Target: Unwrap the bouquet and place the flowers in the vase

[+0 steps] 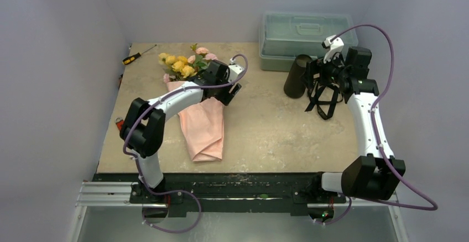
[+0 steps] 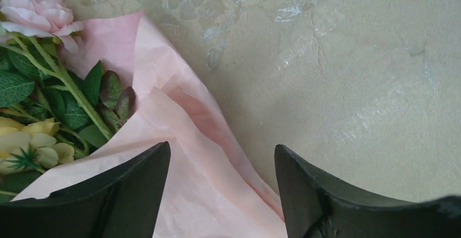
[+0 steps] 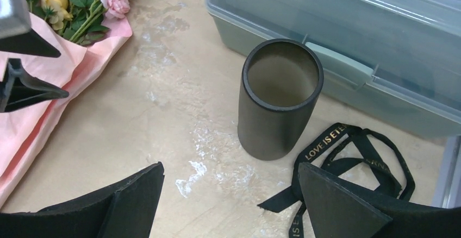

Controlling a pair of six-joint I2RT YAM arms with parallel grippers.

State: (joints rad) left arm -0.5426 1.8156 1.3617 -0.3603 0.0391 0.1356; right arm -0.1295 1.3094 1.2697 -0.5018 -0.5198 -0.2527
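Note:
The bouquet lies on the table with its yellow and pink flowers point(image 1: 182, 65) point(image 2: 49, 102) pointing away and its pale pink paper point(image 1: 204, 126) point(image 2: 185, 156) loose around the stems. My left gripper point(image 1: 229, 90) point(image 2: 222, 159) is open just above the paper's right edge, holding nothing. The dark vase point(image 1: 297, 76) point(image 3: 280, 96) stands upright and empty. The untied black ribbon point(image 1: 326, 101) point(image 3: 348, 156) lies beside it on the table. My right gripper point(image 1: 318, 75) point(image 3: 231, 175) hovers open near the vase and ribbon, nothing between its fingers.
A translucent grey-green lidded box point(image 1: 307, 37) point(image 3: 353, 31) stands right behind the vase. A screwdriver point(image 1: 137, 55) lies at the far left corner. Walls close in the table on the left, back and right.

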